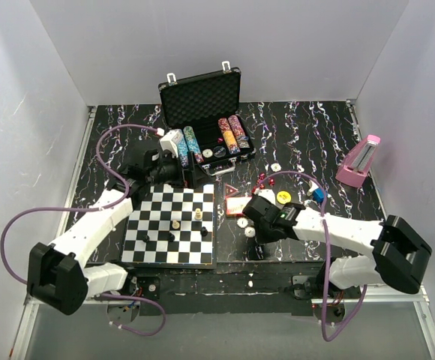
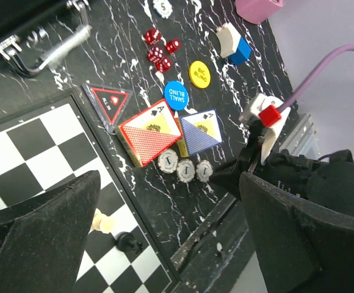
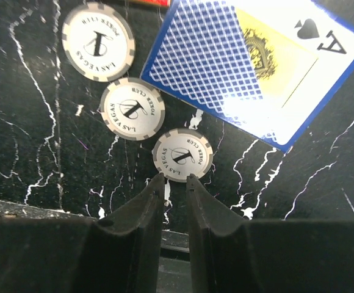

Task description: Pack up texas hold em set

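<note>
Your right jaws are narrowed to a slit with nothing between them, at the nearest of three white chips [image 3: 131, 108]. Your left jaws gape wide. Two card decks [image 2: 149, 134], four red dice [image 2: 157, 54] and two blind buttons [image 2: 176, 96] lie loose on the counter [image 1: 307, 135], near-right of the open briefcase [image 1: 202, 94] at the far middle.

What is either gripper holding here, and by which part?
Left gripper: wide open, empty. Right gripper: fingertips nearly together at the near rim of the nearest white chip, which lies flat on the table; whether they pinch that rim cannot be told.
</note>
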